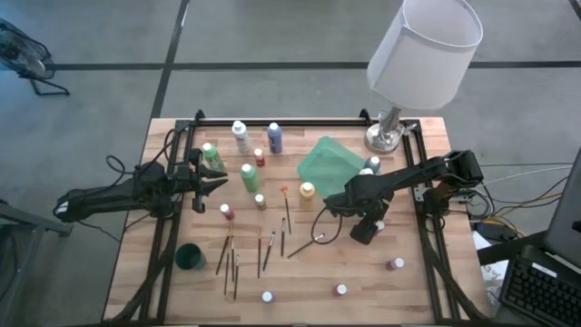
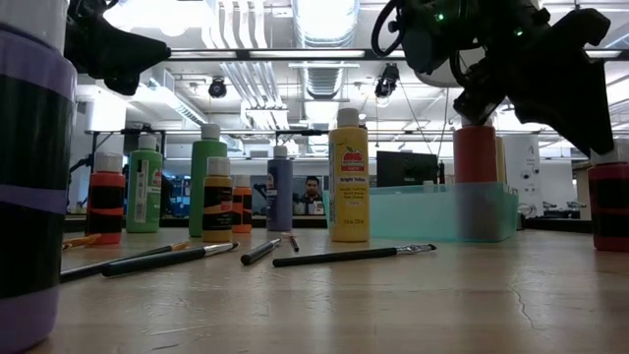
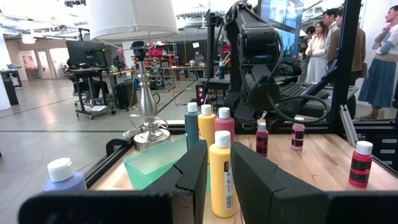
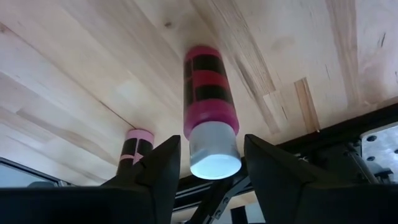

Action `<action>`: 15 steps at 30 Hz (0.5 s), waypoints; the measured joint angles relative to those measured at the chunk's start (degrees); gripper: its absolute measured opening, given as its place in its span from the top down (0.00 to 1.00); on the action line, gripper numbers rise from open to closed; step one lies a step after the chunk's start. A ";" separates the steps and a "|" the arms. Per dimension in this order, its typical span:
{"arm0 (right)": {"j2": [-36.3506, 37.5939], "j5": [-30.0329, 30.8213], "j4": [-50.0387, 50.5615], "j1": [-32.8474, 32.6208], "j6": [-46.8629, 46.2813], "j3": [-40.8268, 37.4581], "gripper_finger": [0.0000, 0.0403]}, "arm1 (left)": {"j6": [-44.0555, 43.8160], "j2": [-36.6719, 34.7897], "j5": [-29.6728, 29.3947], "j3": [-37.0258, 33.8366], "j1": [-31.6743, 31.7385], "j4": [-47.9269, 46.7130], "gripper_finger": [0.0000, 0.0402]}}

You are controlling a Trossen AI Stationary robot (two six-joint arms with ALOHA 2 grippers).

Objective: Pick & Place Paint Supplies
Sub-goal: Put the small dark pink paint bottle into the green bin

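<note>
Pale planked wooden table (image 1: pixel 399 291), glossy plastic paint bottles (image 2: pixel 348 177), translucent plastic tray (image 1: pixel 324 163), shiny metal lamp base (image 3: pixel 147 127)

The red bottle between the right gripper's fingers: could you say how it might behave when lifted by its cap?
The red bottle is tall and narrow, so it may tip if nudged. Its white cap looks smooth and round, so the right gripper could slip. It is small, so probably light.

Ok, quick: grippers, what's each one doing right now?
Left gripper: open, holding nothing, a yellow bottle ahead of it.
Right gripper: open around a pink bottle's white cap, not yet gripping.
</note>
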State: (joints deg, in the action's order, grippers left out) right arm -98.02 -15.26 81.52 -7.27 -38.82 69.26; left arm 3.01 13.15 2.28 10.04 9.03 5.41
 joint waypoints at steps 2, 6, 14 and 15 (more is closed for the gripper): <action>0.00 -0.29 0.00 0.00 0.01 -0.31 0.61 | 0.01 0.00 0.00 0.00 0.00 0.00 0.81; 0.00 -0.44 -0.02 0.00 0.05 -1.03 0.63 | 0.00 0.00 0.00 0.00 -0.01 0.00 0.81; 0.02 -0.45 0.09 0.00 0.23 -1.53 0.71 | 0.00 0.00 0.00 0.00 -0.01 0.00 0.81; 0.02 -0.47 0.09 0.00 0.25 -1.54 0.72 | 0.00 0.00 0.00 0.00 -0.01 0.00 0.81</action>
State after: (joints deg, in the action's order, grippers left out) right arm -98.00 -15.73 81.60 -7.27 -38.57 67.72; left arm 3.01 13.15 2.28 10.04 9.02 5.41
